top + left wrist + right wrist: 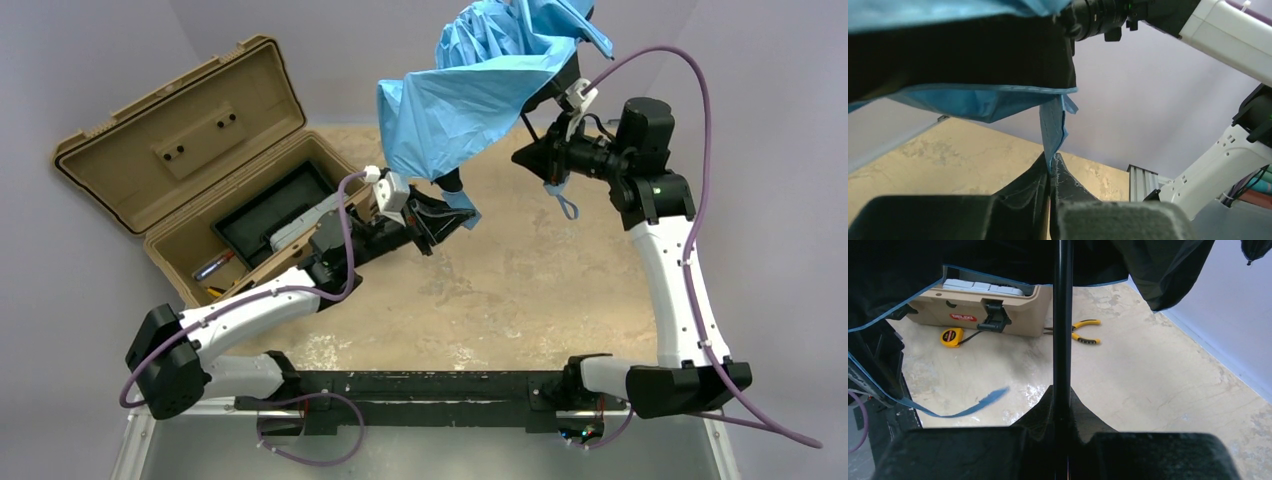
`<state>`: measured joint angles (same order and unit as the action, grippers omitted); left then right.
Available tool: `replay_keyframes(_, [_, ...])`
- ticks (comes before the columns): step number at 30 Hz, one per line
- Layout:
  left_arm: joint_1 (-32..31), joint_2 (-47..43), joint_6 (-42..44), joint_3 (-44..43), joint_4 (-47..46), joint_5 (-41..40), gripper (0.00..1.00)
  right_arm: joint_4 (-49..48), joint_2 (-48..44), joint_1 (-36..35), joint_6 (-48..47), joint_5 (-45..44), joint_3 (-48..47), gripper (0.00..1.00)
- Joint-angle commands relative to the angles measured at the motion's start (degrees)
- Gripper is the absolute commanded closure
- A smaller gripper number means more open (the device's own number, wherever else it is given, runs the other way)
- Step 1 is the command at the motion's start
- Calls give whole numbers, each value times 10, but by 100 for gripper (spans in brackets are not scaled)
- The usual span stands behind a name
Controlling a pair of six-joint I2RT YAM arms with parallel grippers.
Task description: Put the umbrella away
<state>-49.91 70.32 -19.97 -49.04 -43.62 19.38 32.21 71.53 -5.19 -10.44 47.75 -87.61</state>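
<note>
The umbrella (480, 90) is a light sky-blue canopy, half open and held high above the table's far middle. My left gripper (460, 212) is shut on a narrow blue fabric strap (1053, 130) that hangs from the canopy's lower edge; its fingertips (1060, 170) pinch the strap's end. My right gripper (532, 155) is shut on the thin black shaft (1063, 315), just under the canopy, whose dark underside (998, 260) fills the top of the right wrist view. A blue wrist loop (567, 205) dangles below the right gripper.
An open tan tool case (200, 170) stands at the far left with a black tray (265, 210) and small tools inside. In the right wrist view the case (978, 305) has a yellow tape measure (951, 336) and yellow-handled pliers (1080, 332) beside it on the table.
</note>
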Motion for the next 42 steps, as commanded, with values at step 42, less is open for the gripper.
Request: replay_keyframes(42, [259,-225,332,-216,868,46,100,202,-20,6,-329,2,-138,100])
